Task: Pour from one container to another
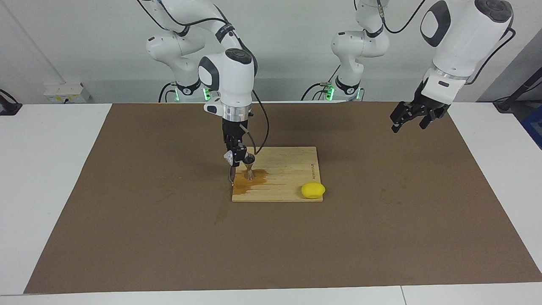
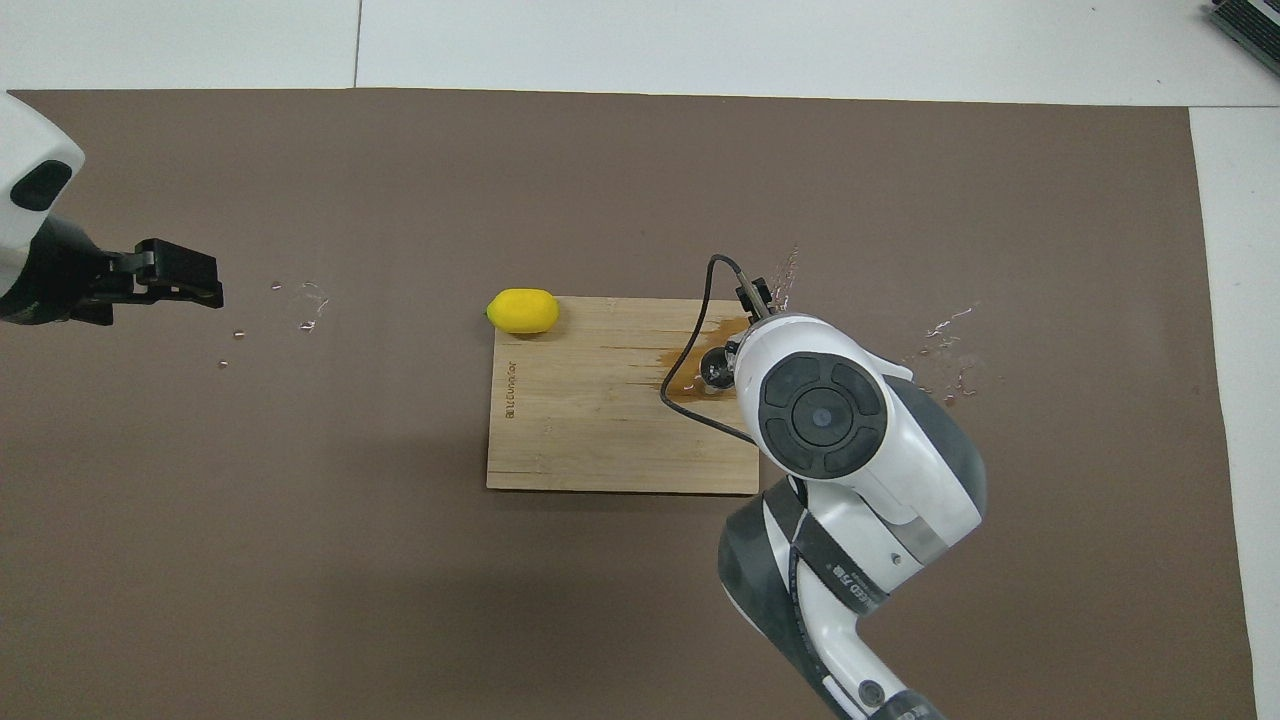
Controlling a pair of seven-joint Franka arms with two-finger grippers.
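The steel jigger [image 1: 250, 167] stands upright on the cutting board [image 1: 288, 178], in a brown spill. Right claw [image 1: 235, 157] – clenched on the clear cup [image 1: 230, 157] – hangs just beside the jigger. Left claw [image 1: 413, 120] moves released, well apart from the board.

Lemon [image 1: 313, 190] well apart from jigger [image 1: 250, 167]

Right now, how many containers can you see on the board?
1: the jigger stands on the wooden board's wet corner; the clear cup is held over it by the right gripper.
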